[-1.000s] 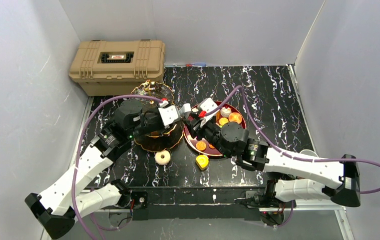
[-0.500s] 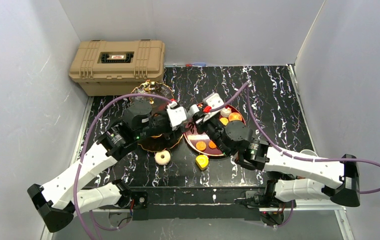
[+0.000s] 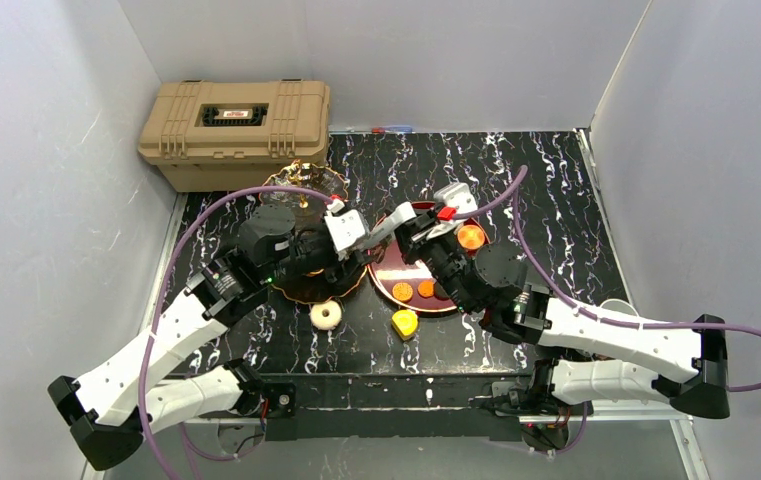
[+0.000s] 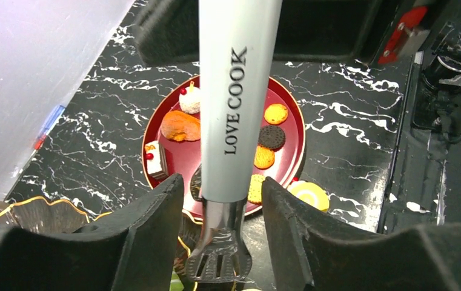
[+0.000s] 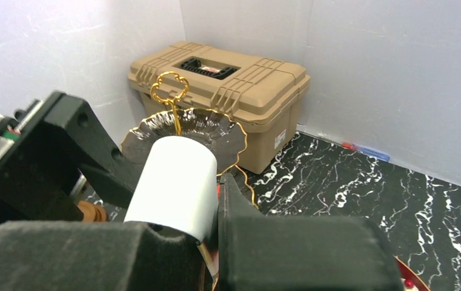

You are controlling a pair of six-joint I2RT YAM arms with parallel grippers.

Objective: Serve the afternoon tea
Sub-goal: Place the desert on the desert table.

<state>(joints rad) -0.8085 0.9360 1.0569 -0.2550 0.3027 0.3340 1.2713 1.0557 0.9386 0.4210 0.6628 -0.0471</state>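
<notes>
A white-handled serving tool (image 4: 234,103) marked LOVE COOK runs between my two grippers, its slotted metal end (image 4: 218,257) low. My left gripper (image 4: 223,182) is open around the handle, with a gap on each side. My right gripper (image 5: 197,206) is shut on the handle's other end (image 5: 173,182). In the top view, the left gripper (image 3: 356,232) and right gripper (image 3: 418,222) face each other over the red tray (image 3: 386,280). The tray (image 4: 185,154) holds cookies (image 4: 275,113), a cherry-topped cake (image 4: 189,99) and a cake slice (image 4: 155,159). The dark gold-rimmed stand (image 5: 203,124) is behind the left gripper.
A tan plastic case (image 3: 236,130) stands at the back left, right behind the stand (image 3: 301,182). A donut (image 3: 326,315) and a yellow roll cake (image 3: 405,323) lie on the black marble table in front of the tray. A pen (image 3: 386,129) lies by the back wall.
The right gripper has closed on the white handle and moved back and to the right. The left jaws have opened off the handle.
</notes>
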